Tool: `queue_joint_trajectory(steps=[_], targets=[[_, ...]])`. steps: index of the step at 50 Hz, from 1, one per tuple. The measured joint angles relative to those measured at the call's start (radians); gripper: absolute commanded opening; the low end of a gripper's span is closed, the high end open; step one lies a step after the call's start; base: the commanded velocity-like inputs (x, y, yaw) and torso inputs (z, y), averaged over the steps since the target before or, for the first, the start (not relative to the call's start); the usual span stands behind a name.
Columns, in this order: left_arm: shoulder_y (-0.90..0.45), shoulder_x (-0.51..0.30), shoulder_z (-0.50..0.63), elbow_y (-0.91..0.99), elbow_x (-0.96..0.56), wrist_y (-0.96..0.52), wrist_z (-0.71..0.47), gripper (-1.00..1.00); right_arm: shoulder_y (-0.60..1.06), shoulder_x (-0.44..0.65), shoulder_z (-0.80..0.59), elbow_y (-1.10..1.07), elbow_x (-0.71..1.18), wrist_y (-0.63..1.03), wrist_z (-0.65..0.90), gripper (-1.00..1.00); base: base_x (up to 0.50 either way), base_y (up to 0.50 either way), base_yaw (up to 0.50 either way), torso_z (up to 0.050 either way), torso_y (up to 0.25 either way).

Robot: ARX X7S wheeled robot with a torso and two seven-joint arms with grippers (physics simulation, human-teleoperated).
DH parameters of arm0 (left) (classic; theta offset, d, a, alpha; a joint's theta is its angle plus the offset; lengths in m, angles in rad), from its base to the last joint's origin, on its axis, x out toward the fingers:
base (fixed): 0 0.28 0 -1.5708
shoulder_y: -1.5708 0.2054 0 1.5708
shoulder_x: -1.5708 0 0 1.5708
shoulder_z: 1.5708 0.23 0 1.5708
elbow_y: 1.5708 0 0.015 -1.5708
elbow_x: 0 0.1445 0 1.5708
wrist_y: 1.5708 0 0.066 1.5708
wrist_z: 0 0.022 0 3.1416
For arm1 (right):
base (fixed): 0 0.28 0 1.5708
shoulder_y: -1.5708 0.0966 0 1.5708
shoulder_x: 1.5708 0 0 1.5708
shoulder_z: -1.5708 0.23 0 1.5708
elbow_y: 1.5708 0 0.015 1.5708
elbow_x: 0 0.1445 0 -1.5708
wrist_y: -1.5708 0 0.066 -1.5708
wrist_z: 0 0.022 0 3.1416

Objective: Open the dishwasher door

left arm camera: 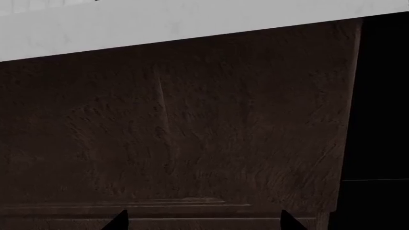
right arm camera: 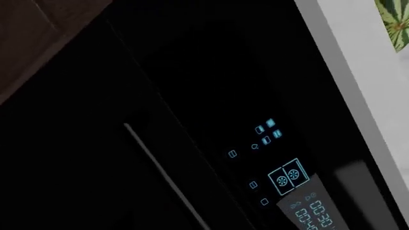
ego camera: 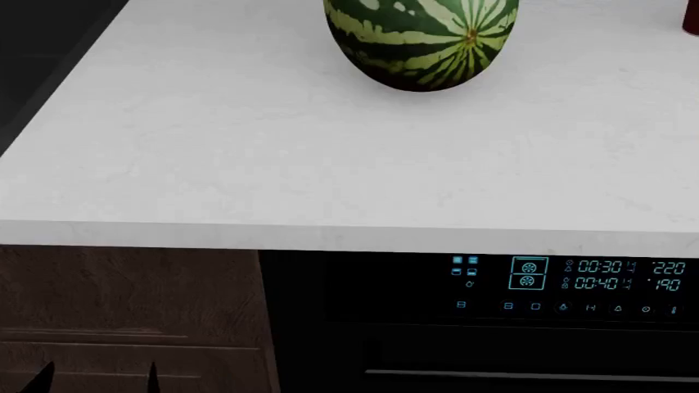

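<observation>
The dishwasher door (ego camera: 480, 348) is a glossy black panel under the counter, right of centre in the head view. Its slim silver handle (ego camera: 525, 375) runs level below a control strip (ego camera: 568, 282) with cyan digits. The right wrist view looks closely at the same door (right arm camera: 70, 163), handle (right arm camera: 163, 172) and cyan strip (right arm camera: 281, 179); no fingers of the right gripper show there. My left gripper (ego camera: 98, 378) is open and empty. It hangs in front of the brown cabinet door (ego camera: 131, 311), left of the dishwasher. In the left wrist view its two dark fingertips (left arm camera: 118, 221) stand wide apart, gripper (left arm camera: 204, 223) facing the wood.
A white countertop (ego camera: 218, 164) overhangs the cabinet and dishwasher, with a watermelon (ego camera: 421, 41) at its back and a red object (ego camera: 689, 16) at the far right corner. The black dishwasher edge (left arm camera: 380, 105) shows beside the brown cabinet front (left arm camera: 191, 134).
</observation>
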Motion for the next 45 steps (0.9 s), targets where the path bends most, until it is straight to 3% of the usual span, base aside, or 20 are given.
queue_joint_trajectory(steps=[45], targets=[[-0.009,-0.017,0.02,-0.009,-0.023,0.005,-0.021,1.0,0.259,-0.006,-0.125,0.303,-0.088,0.043,-0.13,1.0,0.0,0.0,0.0,0.0,0.0]])
